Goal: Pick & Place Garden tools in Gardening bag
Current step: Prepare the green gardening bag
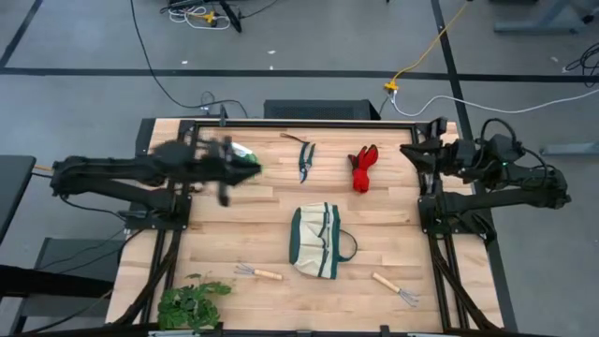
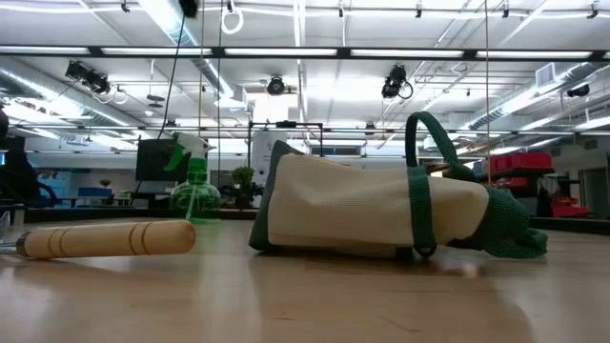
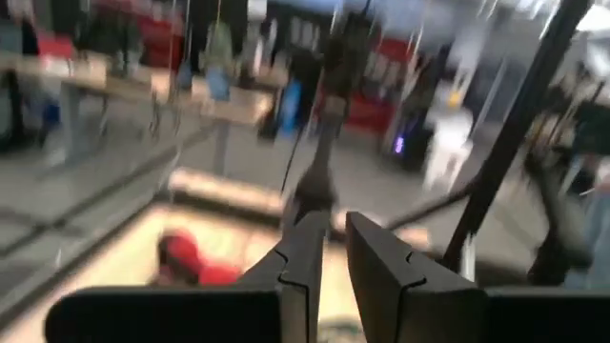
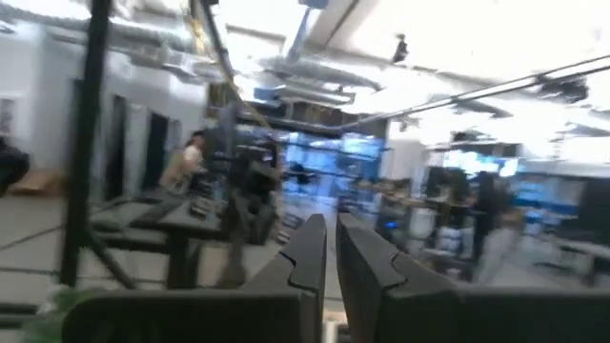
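High view, gardening bag (image 1: 316, 241) mid-table, left hand (image 1: 245, 165) over spray bottle (image 1: 245, 152), both hands' fingers nearly together, empty.

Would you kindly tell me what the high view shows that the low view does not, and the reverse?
Only the high view shows the pruning shears, red gloves, leafy plant bunch, the second hand rake and both arms, the left end effector near the spray bottle. Only the low view shows the room's ceiling lights behind the table. Both share the gardening bag lying on its side, one wooden-handled rake and the green spray bottle.
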You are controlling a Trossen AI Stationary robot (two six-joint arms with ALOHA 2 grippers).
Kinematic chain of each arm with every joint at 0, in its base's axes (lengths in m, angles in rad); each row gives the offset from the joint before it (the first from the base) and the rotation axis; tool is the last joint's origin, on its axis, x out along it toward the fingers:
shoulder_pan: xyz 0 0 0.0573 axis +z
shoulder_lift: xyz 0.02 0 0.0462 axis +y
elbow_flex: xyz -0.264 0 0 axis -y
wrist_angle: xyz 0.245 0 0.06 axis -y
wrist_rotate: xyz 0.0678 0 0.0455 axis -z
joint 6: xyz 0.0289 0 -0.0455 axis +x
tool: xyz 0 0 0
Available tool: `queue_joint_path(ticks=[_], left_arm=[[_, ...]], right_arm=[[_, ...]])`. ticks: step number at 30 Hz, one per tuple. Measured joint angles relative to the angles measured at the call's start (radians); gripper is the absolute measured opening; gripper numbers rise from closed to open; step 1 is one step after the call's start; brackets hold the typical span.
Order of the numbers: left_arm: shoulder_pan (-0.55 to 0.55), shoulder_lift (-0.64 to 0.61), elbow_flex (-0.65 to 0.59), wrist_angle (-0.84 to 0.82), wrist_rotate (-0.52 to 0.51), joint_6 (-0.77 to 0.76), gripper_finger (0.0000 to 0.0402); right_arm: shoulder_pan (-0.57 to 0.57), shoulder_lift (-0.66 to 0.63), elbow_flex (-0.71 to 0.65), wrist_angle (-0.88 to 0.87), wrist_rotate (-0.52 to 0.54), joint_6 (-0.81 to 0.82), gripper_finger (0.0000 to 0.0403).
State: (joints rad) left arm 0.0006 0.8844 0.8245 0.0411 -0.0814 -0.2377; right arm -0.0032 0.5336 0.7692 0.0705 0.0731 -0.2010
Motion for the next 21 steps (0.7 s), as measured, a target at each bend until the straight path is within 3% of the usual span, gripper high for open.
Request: queue_joint_path(ticks=[12, 15, 21], left_arm=[[-0.102, 0.481, 0.222, -0.053, 0.191, -0.04, 0.0058], [-0.129, 0.583, 0.287, -0.121, 0.193, -0.038, 0.0058], [-0.205, 0.747, 0.375, -0.138, 0.184, 0.177, 0.0058]], right_arm=[[0.001, 0.107, -0.001, 0.001, -0.119, 0.018, 0.0034], [0.0, 0.132, -0.001, -0.014, -0.119, 0.134, 0.0034], [0.0, 0.18, -0.001, -0.093, -0.119, 0.241, 0.0034]])
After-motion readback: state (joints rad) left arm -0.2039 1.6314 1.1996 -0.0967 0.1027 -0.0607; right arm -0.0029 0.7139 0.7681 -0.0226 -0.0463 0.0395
